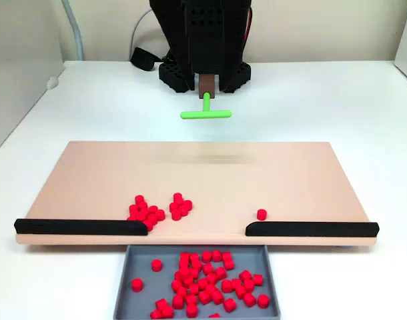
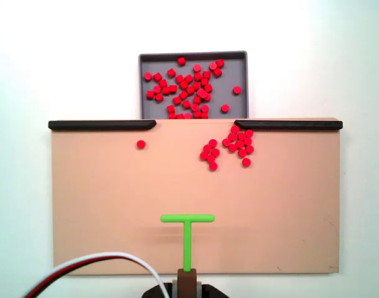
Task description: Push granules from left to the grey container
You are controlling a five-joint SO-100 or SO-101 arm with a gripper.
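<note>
Bright red granules lie on the tan board (image 1: 257, 173) in two clusters (image 1: 145, 213) (image 1: 180, 205) beside the left black bar, with one stray granule (image 1: 261, 214) by the right bar. In the other fixed view these clusters (image 2: 241, 141) (image 2: 209, 155) show right of the gap and the stray granule (image 2: 140, 144) left of it. The grey container (image 1: 142, 257) (image 2: 192, 55) sits below the gap and holds many granules. My gripper (image 1: 208, 85) (image 2: 188, 282) is shut on a green T-shaped pusher (image 1: 205, 114) (image 2: 187, 218), which hangs over the board's far part, well back from the granules.
Two black bars (image 1: 80, 227) (image 1: 313, 229) line the board's edge next to the container, leaving a gap between them. The arm's black base (image 1: 203, 40) stands behind the board. A white and red cable (image 2: 84, 267) curves beside the base.
</note>
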